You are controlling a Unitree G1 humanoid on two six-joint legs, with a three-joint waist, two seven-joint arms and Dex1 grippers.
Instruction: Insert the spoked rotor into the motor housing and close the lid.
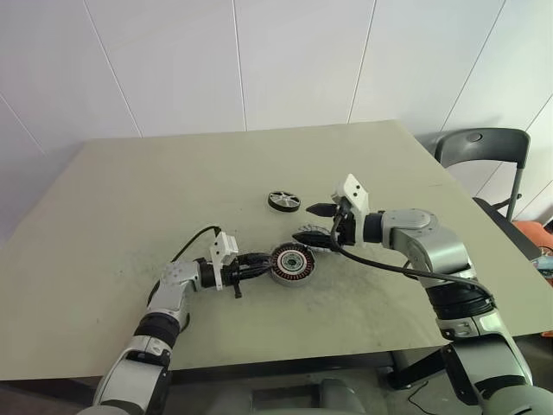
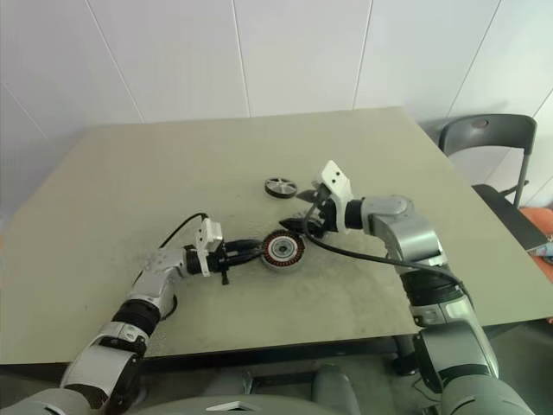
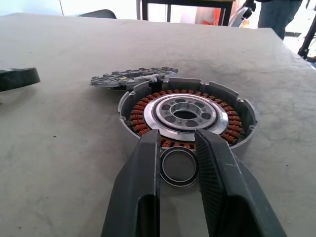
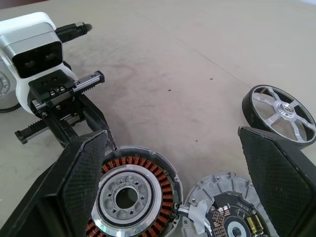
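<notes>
Evidently the housing is being steadied: left fingers (image 3: 148, 197) grasp a small dark ring (image 3: 178, 168) against the motor housing (image 3: 186, 114). Right fingers (image 4: 266, 168) gape wide above the lid (image 4: 232, 210); the spoked rotor (image 4: 279, 113) lies just beyond, needing pickup next.

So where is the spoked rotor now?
The spoked rotor lies flat on the table, beyond the motor housing, untouched.

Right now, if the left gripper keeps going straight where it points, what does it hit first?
Probably the motor housing: the left gripper points level at its near rim, with a small dark ring between the fingers. The lid lies beyond.
</notes>
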